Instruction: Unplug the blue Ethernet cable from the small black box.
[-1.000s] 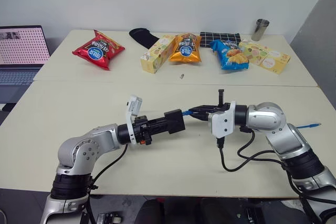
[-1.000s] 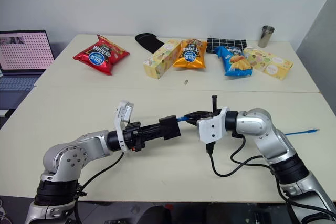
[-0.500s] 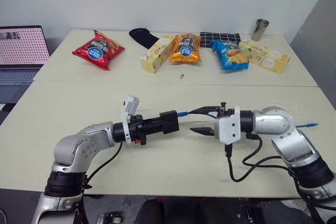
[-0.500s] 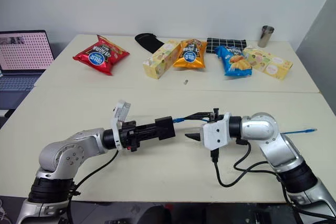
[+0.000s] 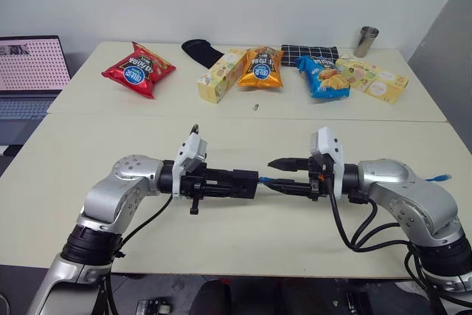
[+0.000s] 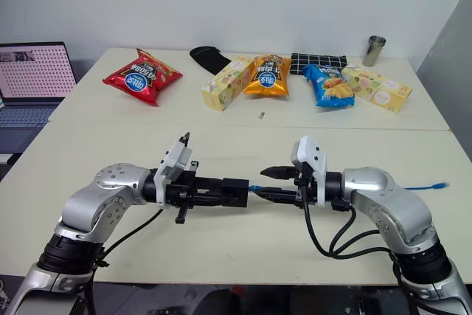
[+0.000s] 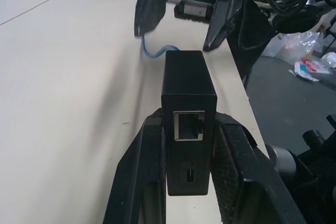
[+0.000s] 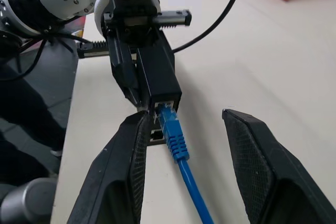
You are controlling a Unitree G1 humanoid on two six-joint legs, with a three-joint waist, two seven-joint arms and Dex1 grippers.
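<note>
Over the near tabletop (image 5: pixel 88 153), the two arms faced each other nose to nose, and what a setup it was! The left tool (image 7: pixel 189 182) was pinching the small black box (image 7: pixel 186 85) by its flanks, fingers pressed against both sides, holding it level above the surface so the occupied port pointed straight at the opposite arm, presumably to steady it against a pull. The blue Ethernet cable (image 8: pixel 173 135) was plugged into that far port, its blue boot just beyond the box's face, the cord running on beneath the right arm and out to the table's right edge, where its free end lay (image 5: pixel 441 177). The right tool (image 8: pixel 181 166) stood spread, one finger on each side of the plug and boot, not touching either; that looked like a lineup for a squeeze on the connector. By my reading, the unplugging was not yet done. Well back sat the snack bags, among them the red one (image 5: pixel 138 69), and a metal cup (image 5: pixel 366 40), clear of the action.
</note>
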